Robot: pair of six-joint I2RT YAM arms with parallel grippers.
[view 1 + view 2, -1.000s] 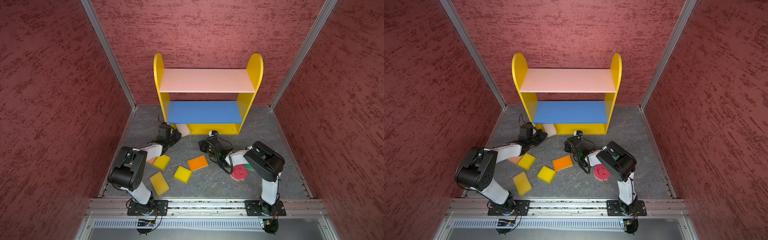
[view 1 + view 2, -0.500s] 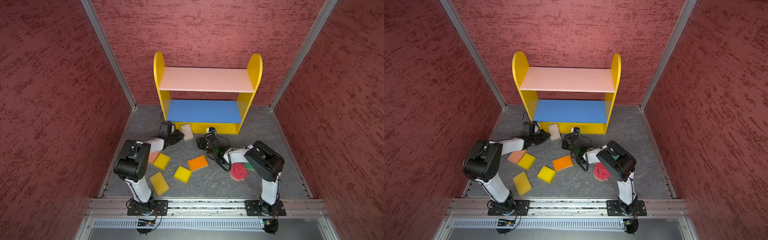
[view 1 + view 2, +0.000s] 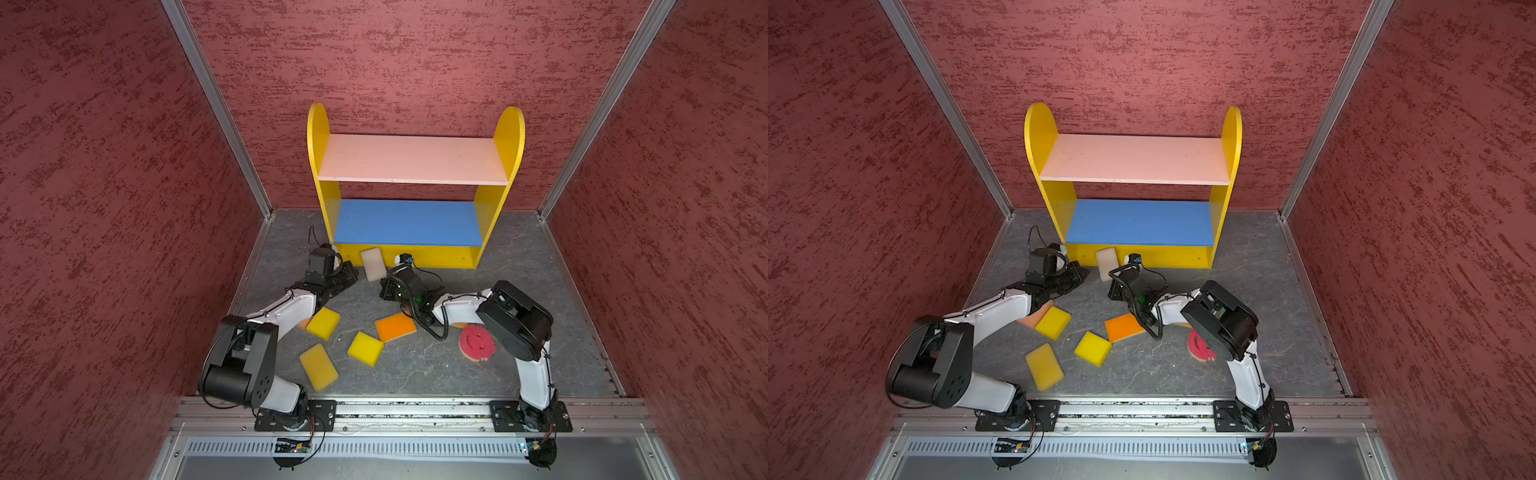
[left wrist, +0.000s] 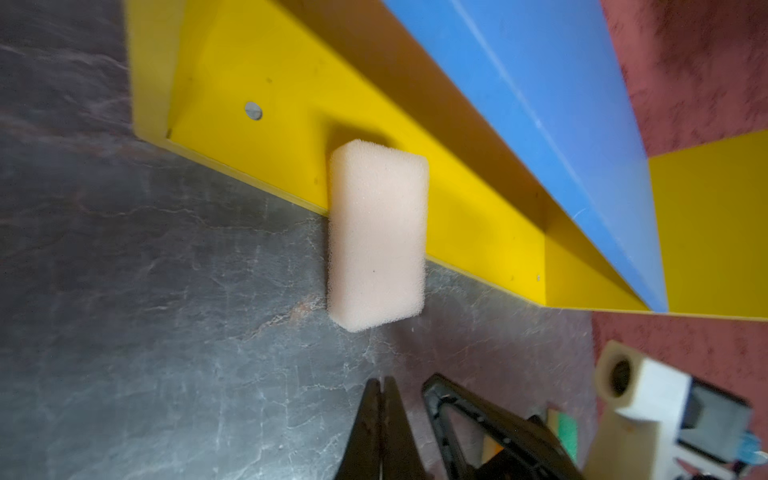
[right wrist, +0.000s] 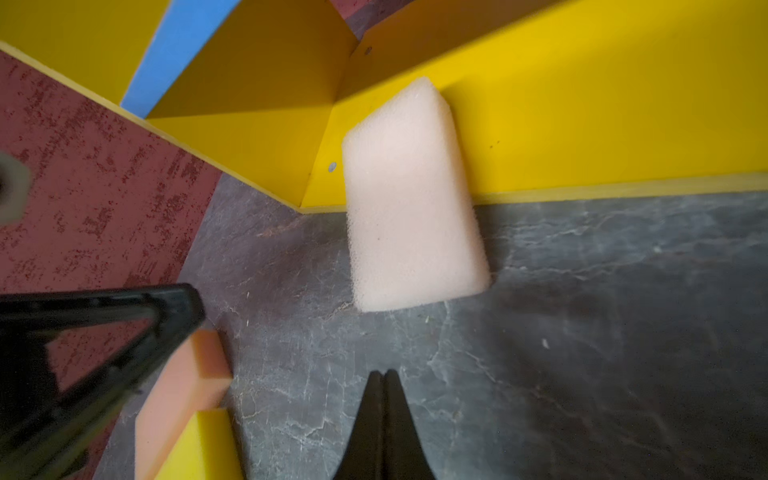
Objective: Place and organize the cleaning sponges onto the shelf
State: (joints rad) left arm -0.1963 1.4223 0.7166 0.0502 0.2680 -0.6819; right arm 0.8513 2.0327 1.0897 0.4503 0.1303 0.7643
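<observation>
Your arms stretch low toward the shelf [image 3: 488,208], left gripper [image 4: 382,384] and right gripper [image 5: 384,376] both pinched closed, empty. The cream sponge [image 4: 378,237] lies just ahead of both tips, apart, far end propped on the bottom board [image 4: 478,216]

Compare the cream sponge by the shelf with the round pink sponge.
Shape: the cream sponge is a plain rectangle; the pink sponge is round with a smiley face.
Place: the cream sponge straddles the front edge of the shelf's yellow bottom board; the pink sponge lies well clear of the shelf.
View: the cream sponge shows whole; the pink sponge is partly hidden by the right arm.
Shared: both are foam, neither fully shelved.
</observation>
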